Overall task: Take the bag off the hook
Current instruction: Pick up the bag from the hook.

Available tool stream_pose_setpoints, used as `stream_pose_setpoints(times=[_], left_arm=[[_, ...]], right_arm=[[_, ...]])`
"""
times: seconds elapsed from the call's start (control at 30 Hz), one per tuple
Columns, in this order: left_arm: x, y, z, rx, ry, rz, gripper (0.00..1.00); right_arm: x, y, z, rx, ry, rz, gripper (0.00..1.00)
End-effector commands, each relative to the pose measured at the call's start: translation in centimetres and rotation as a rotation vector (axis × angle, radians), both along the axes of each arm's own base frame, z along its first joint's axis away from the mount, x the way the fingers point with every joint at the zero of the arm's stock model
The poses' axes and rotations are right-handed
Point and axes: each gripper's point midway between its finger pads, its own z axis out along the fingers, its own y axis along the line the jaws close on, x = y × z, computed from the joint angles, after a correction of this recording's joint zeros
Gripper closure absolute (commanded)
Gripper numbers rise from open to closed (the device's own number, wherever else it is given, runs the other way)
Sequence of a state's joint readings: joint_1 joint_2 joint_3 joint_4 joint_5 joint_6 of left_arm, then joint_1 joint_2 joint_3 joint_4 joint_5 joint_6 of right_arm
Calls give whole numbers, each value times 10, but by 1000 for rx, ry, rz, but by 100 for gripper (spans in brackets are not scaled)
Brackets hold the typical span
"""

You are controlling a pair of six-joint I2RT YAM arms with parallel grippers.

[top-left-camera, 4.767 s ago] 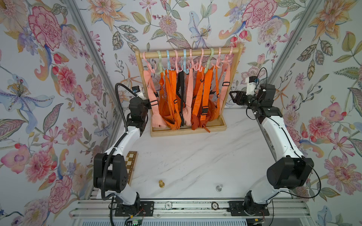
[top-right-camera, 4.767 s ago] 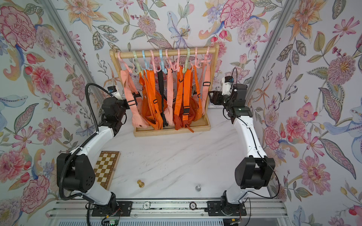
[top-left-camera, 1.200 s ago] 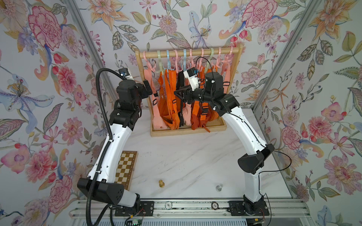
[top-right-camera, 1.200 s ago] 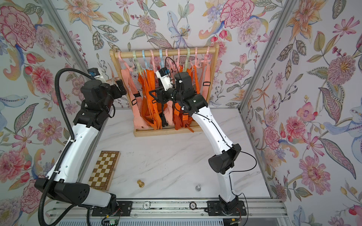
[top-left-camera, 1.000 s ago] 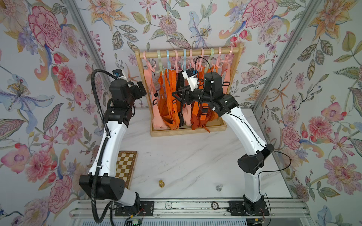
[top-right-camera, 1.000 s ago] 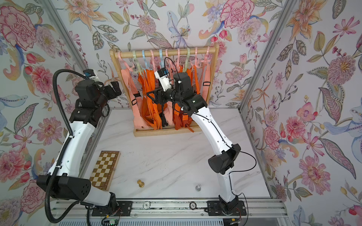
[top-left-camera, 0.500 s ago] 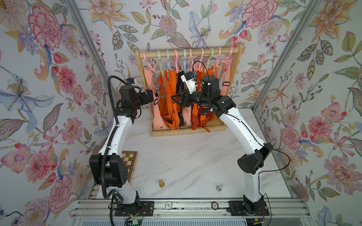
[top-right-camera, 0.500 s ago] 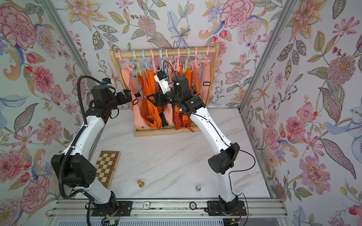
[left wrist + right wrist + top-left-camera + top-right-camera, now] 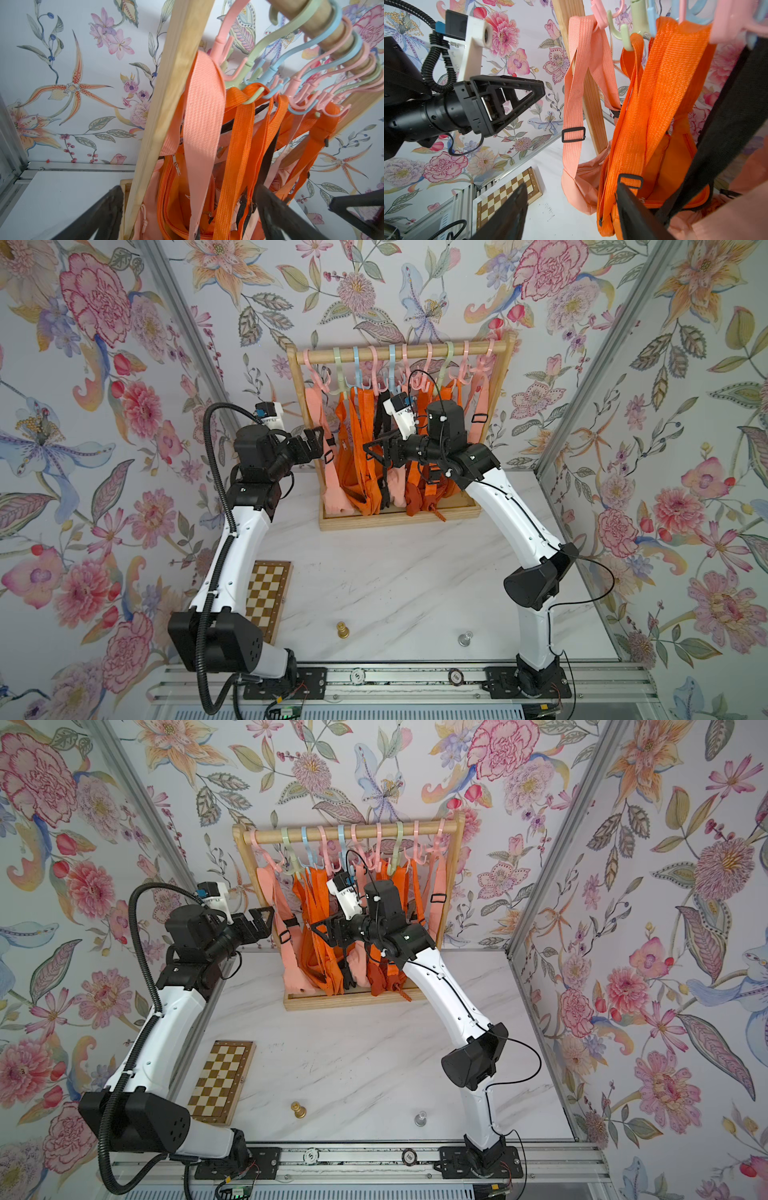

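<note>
Several bags hang by their straps from pastel hooks on a wooden rack [image 9: 407,352]. The leftmost is a pink bag [image 9: 332,493] whose strap [image 9: 203,116] loops over a pink hook [image 9: 318,375]. Beside it hang orange bags [image 9: 361,472] and a black strap [image 9: 726,124]. My left gripper [image 9: 318,443] is open beside the rack's left post. In its wrist view the post and the pink strap lie ahead between its fingers [image 9: 104,214]. My right gripper [image 9: 368,452] is open in front of the orange bags and holds nothing. One of its fingers [image 9: 633,216] overlaps an orange bag.
The rack stands on a wooden base [image 9: 399,518] against the back wall. A chessboard [image 9: 266,597] lies at the table's left edge. A gold chess piece [image 9: 342,630] and a silver one [image 9: 465,639] stand near the front. Floral walls close in both sides.
Over the last second my left gripper swung right and down to the rack's left post, and the arm changed pose. The right gripper edged slightly left. Both stayed open.
</note>
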State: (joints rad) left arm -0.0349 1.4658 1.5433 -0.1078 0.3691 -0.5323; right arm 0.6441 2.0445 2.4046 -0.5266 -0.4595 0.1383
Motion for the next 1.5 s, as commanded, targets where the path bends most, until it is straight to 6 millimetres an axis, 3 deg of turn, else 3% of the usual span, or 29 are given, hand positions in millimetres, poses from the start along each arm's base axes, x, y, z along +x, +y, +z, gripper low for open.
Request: stream_pose_setpoints(times=[0.0,0.07,0.1,0.33,0.5,0.63,0.8,1.07,1.27,1.47], left_arm=[[11,-11,-13,-12,37,-52,1],[21,-11,-18,-5,59,-40,1],[32,-11,-30,3,88,-34,1],[59,-27,-34,48,112,-31,18],[70,-36,-27,73,100,-6,41],[68,-39,-11,82,69,9,48],[60,-36,13,104,34,44,67],[38,-27,68,127,-50,84,83],[39,-27,102,128,-98,86,83],[43,-22,116,135,-110,100,82]], right_arm=[[4,1,-3,2,-9,-5,32],[3,0,-2,-1,-11,-7,32],[3,-1,-2,-2,-14,-9,32],[4,-3,-7,-17,-17,-21,32],[5,-2,-17,-31,0,-18,32],[5,-2,-22,-40,7,-17,33],[5,0,-27,-43,15,-9,33],[4,1,-37,-50,37,0,33],[0,-2,-45,-58,45,-2,33],[-4,-8,-47,-54,39,-12,33]])
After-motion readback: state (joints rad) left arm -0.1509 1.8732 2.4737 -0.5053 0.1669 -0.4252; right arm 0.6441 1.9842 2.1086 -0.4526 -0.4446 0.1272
